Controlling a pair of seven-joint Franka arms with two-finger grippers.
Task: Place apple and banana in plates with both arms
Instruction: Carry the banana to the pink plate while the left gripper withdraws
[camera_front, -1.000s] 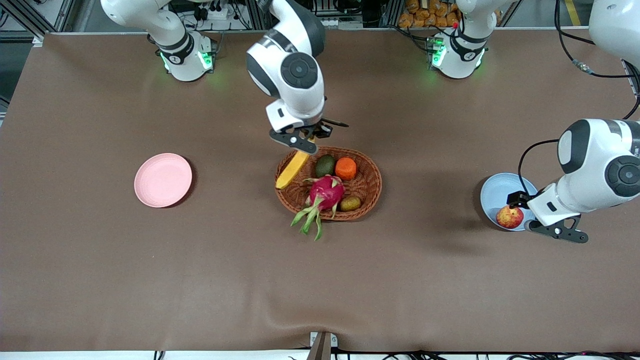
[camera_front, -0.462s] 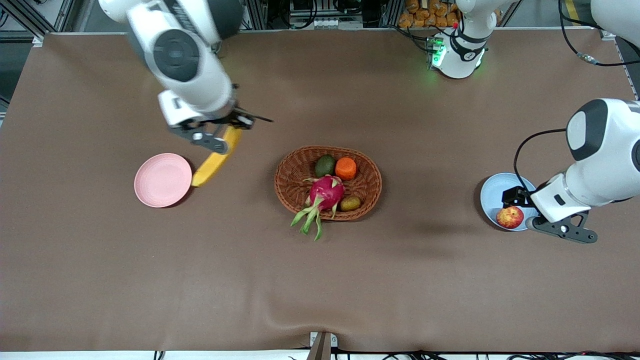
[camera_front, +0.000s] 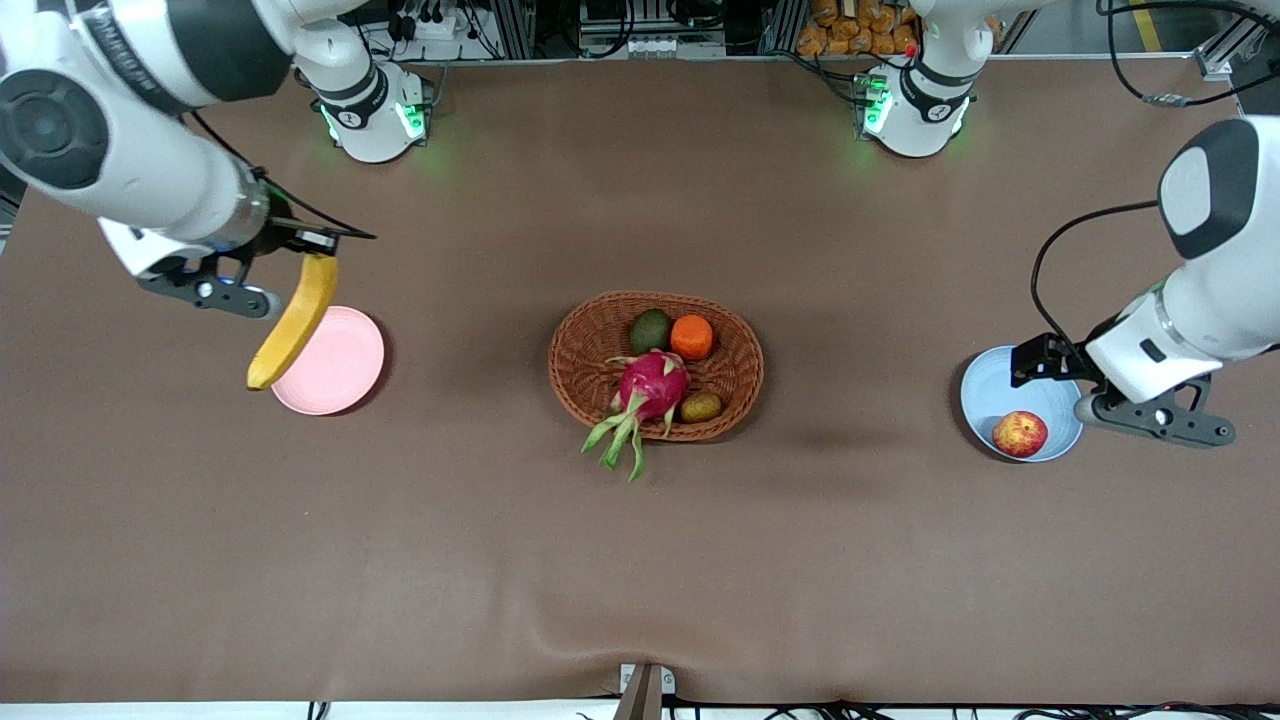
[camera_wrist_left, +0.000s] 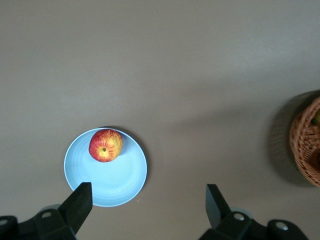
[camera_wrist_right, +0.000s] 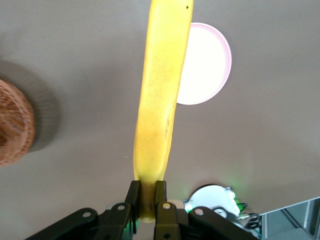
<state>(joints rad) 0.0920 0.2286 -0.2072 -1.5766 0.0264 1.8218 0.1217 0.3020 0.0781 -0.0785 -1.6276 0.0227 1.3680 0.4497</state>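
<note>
My right gripper is shut on the stem end of the yellow banana and holds it in the air, hanging over the edge of the pale pink plate. In the right wrist view the banana runs from my jaws across part of the pink plate. The red apple lies in the light blue plate. My left gripper is open and empty over the edge of that plate. The left wrist view shows the apple on the blue plate, with my fingertips wide apart.
An oval brown wicker basket stands mid-table with a magenta dragon fruit, an orange fruit, an avocado and a kiwi. The basket rim shows in the left wrist view. The arm bases stand along the farthest table edge.
My right gripper has carried the banana from the basket toward the right arm's end, to over the pink plate. My left gripper has drawn up and away from the apple.
</note>
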